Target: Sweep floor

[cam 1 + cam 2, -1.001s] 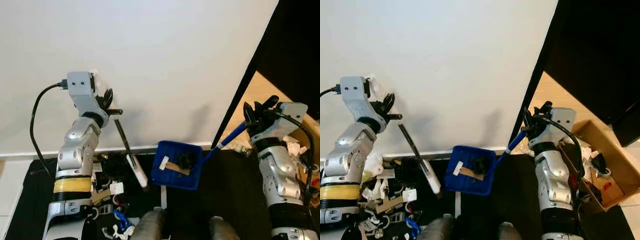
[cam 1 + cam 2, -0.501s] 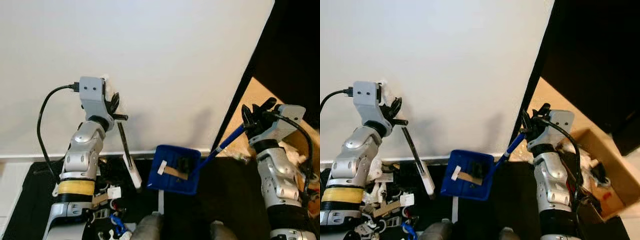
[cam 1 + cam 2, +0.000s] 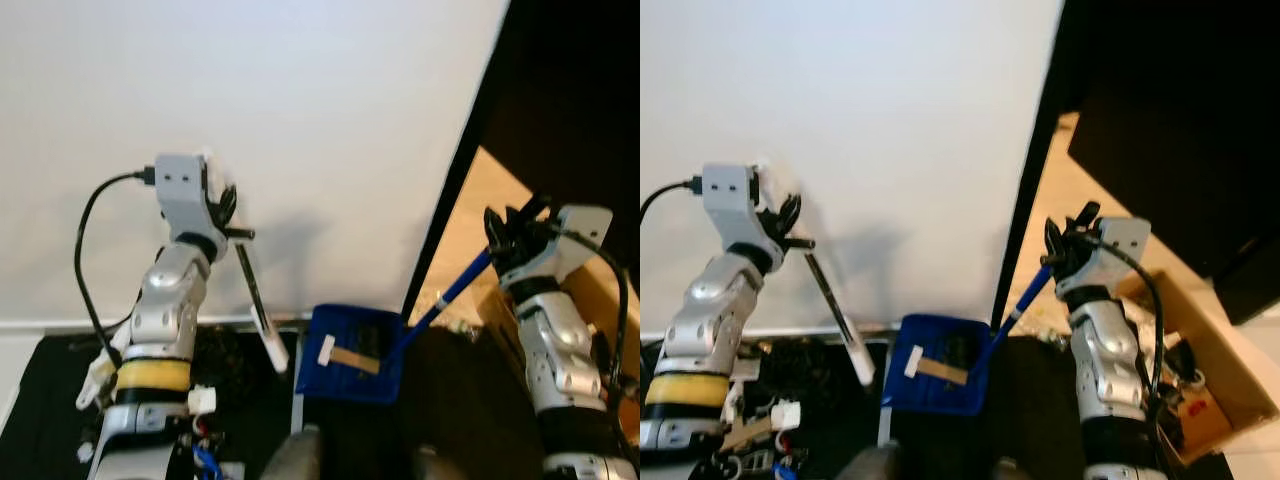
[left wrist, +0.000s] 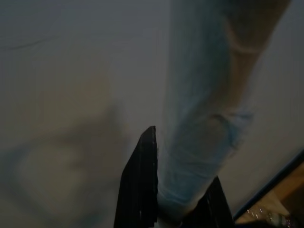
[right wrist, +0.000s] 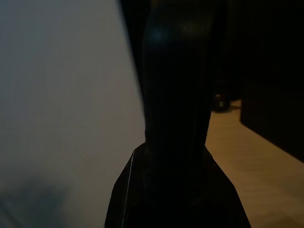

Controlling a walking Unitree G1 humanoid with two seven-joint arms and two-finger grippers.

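The robot stands close to a white wall (image 3: 300, 120). Its left gripper (image 3: 222, 208) is up high on the left, next to the wall. Its fingers pinch the top of a thin dark brush handle (image 3: 247, 272). The handle slants down and to the right. At its low end is the white brush head (image 3: 275, 350), which sits near the bottom of the wall, over a black mat (image 3: 60, 370).

The right gripper (image 3: 508, 238) is up on the right side. Its fingers are closed around the top of a blue dustpan handle (image 3: 450, 290). That handle slants down to the left and joins the blue dustpan (image 3: 352, 340). The dustpan is in the middle, low and close to the robot, just right of the brush head. Inside it lie a small white scrap (image 3: 325, 350), a tan strip (image 3: 357, 360) and something dark that is hard to make out.

Bits of white and tan rubbish (image 3: 770, 415) lie on the black mat near the left arm. To the right of the wall is a dark doorway edge, and past it a light wood floor (image 3: 470, 210). A cardboard box (image 3: 1200, 370) with small things in it sits on the far right, beside the right arm.

In the left wrist view, a black finger (image 4: 140, 185) presses against a pale blurry shaft.
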